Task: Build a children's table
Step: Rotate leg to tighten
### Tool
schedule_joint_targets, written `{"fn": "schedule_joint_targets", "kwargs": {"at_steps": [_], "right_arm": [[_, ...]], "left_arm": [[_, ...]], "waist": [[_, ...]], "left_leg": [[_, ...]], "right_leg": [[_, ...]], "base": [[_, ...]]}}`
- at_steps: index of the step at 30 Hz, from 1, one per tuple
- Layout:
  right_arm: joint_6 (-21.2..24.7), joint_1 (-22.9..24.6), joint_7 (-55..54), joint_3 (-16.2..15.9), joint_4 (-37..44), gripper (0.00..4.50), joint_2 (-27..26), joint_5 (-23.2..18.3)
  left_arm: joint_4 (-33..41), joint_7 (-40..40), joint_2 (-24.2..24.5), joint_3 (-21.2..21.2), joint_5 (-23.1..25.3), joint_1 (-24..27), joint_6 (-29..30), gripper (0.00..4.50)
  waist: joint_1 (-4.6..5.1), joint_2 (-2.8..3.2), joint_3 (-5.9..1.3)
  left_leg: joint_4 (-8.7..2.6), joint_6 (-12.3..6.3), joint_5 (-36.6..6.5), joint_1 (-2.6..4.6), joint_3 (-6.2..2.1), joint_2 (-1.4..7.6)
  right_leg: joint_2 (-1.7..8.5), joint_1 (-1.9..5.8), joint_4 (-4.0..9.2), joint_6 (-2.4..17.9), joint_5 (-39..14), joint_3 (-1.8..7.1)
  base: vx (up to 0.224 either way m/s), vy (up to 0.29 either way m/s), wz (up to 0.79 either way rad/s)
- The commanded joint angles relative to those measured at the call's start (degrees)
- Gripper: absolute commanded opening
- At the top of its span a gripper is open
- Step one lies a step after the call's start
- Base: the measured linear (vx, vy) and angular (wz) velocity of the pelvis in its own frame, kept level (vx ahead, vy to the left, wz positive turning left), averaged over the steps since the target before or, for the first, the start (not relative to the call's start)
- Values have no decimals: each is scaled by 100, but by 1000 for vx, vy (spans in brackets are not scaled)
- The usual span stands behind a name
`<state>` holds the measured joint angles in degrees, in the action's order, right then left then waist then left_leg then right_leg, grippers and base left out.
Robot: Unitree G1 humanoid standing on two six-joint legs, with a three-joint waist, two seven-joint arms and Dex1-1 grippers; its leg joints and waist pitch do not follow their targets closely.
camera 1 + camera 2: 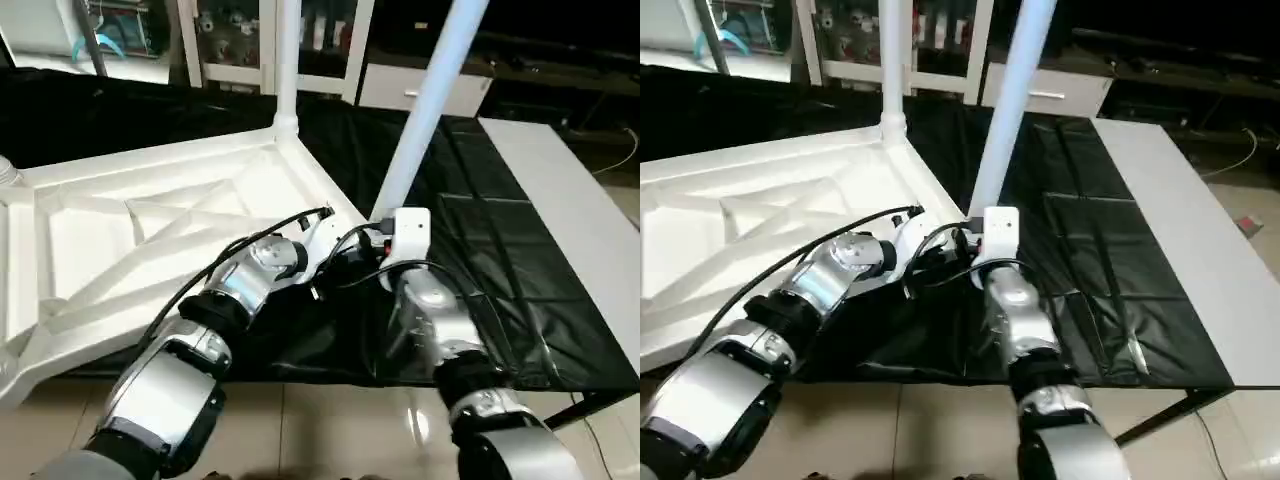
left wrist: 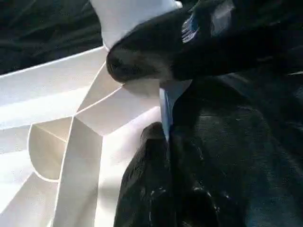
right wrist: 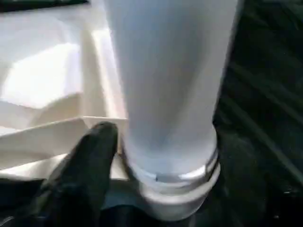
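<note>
Tabletop (image 1: 150,230) is laid underside up on the black-draped table (image 1: 470,250), left; one leg (image 1: 287,60) is seated upright at its far corner; a second leg (image 1: 425,110) is tilted at the near-right corner, gripped at its base by the right gripper (image 3: 142,156); left gripper (image 2: 165,71) is pressed beside that corner, finger gap cannot be told.

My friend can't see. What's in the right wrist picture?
A thick white round plastic table leg stands with its base in a round corner socket of the white plastic tabletop, which has raised ribs. A black gripper finger sits beside the leg's base, above black cloth.
</note>
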<state>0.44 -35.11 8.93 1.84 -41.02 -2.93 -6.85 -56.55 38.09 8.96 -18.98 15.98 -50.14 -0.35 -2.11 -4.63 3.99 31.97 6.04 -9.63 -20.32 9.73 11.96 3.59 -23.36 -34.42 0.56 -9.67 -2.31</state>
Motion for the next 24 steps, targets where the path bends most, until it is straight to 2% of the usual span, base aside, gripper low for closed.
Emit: {"fn": "schedule_joint_targets", "kwargs": {"at_steps": [1, 2, 3, 5, 7, 8, 10, 12, 14, 17, 19, 22, 23, 24], "right_arm": [[-31, -93, 295, -28, 474, 385, 159, -203], [137, -92, 396, 45, 550, 385, 291, -272], [307, -65, 630, 34, 640, 390, 445, -296], [650, 55, 1359, -75, 928, 422, 885, -318], [806, 343, 2347, -396, 1414, 432, 1365, -330], [848, 430, 2598, -481, 1559, 432, 1487, -346], [823, 775, 3534, -862, 2050, 447, 2034, -385], [850, 1045, 4297, -1155, 2433, 447, 2477, -493], [930, 1144, 4589, -1241, 2585, 447, 2640, -596], [1010, 1194, 4847, -1317, 2682, 447, 2745, -665], [1032, 1212, 5011, -1385, 2730, 447, 2805, -647], [976, 1139, 5111, -1483, 2619, 447, 2773, -504], [920, 1078, 5093, -1544, 2510, 447, 2737, -399], [907, 1063, 5097, -1576, 2483, 447, 2744, -366]], "left_arm": [[-248, 295, 52, -257, 158, 279, -160, 0], [-238, 513, 107, -276, 141, 309, -207, 0], [-186, 832, 180, -327, 125, 359, -248, 0], [-28, 1645, 385, -471, 84, 491, -492, 0], [123, 2432, 593, -618, -16, 625, -633, 0], [150, 2619, 643, -653, -43, 657, -666, 0], [264, 3124, 814, -778, -102, 744, -998, 0], [436, 3565, 906, -799, -233, 827, -1050, 0], [605, 3822, 948, -798, -321, 888, -1002, 0], [766, 4085, 1020, -849, -360, 945, -1005, 0], [884, 4232, 1069, -880, -389, 983, -1021, 0], [1003, 4373, 1116, -923, -393, 1010, -1032, 0], [1001, 4380, 1123, -941, -364, 1004, -1048, 0], [1008, 4383, 1130, -944, -353, 1006, -1049, 0]], "waist": [[-48, 58, -356], [-49, 74, -350], [-48, 63, -353], [-82, 70, -342], [-107, 101, -348], [-147, 93, -346], [-167, 91, -364], [-238, 97, -354], [-260, 77, -353], [-258, 65, -331], [-280, 73, -345], [-280, 56, -356], [-275, 24, -366], [-277, 38, -369]], "left_leg": [[-353, -236, -1325, 10, 1, 100], [-349, -241, -1354, 27, 8, 100], [-344, -241, -1343, 28, 13, 96], [-350, -305, -1278, 21, 15, 95], [-342, -328, -1215, 32, 23, 107], [-338, -411, -1149, 39, 39, 124], [-336, -397, -1231, 59, 41, 125], [-338, -403, -1321, 75, 40, 155], [-344, -387, -1393, 67, 48, 158], [-367, -276, -1666, 69, 31, 156], [-358, -230, -1725, 116, 32, 173], [-354, -209, -1621, 83, 37, 161], [-351, -211, -1548, 68, 34, 158], [-350, -204, -1519, 65, 28, 156]], "right_leg": [[383, 244, 451, 899, -1504, 217], [378, 239, 454, 939, -1472, 223], [370, 250, 446, 978, -1401, 226], [360, 283, 434, 1085, -1175, 227], [363, 291, 412, 1176, -956, 231], [352, 296, 380, 1250, -567, 232], [365, 301, 386, 1292, -649, 222], [369, 323, 395, 1307, -710, 224], [394, 300, 396, 1323, -861, 230], [404, 269, 455, 1174, -1557, 228], [421, 231, 473, 1138, -1734, 236], [404, 240, 453, 1119, -1640, 231], [403, 254, 445, 1098, -1598, 226], [408, 254, 432, 1096, -1589, 222]], "base": [[0, 0, 0], [0, 0, 0], [0, 0, 0], [0, 0, 0], [0, 0, 0], [0, 0, 0], [0, 0, 0], [0, 0, 0], [0, 0, 0], [0, 0, 0], [0, 0, 0], [0, 0, 0], [0, 0, 0], [0, 0, 0]]}}
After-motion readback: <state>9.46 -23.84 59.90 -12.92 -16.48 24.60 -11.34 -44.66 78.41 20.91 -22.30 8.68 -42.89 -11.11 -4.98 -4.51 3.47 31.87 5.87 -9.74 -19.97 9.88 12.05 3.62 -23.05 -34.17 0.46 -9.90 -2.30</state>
